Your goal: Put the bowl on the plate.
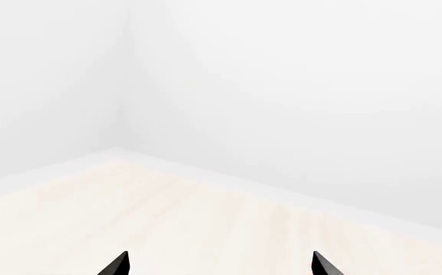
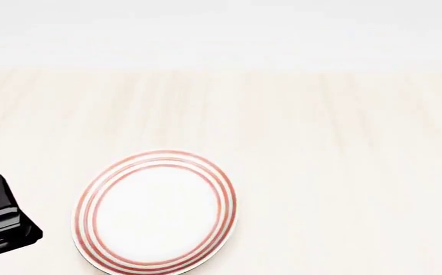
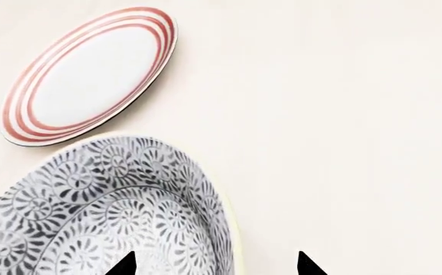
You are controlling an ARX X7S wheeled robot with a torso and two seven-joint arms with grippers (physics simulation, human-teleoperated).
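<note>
The plate (image 2: pixel 156 212), white with red rings, lies flat on the pale wooden table near the head view's bottom edge. The right wrist view shows the plate (image 3: pixel 90 74) beside the grey-blue floral bowl (image 3: pixel 90 212), which stands on the table just apart from it. My right gripper (image 3: pixel 215 264) is open and straddles the bowl's rim, one fingertip over the inside and the other over bare table. My left gripper (image 1: pixel 222 264) is open and holds nothing, over bare table. In the head view one of its fingers (image 2: pixel 5 200) shows left of the plate. The bowl is outside the head view.
The pale wooden table (image 2: pixel 335 149) stretches far behind and right of the plate. Plain white walls meet in a corner (image 1: pixel 121 114) beyond the table's far edge in the left wrist view.
</note>
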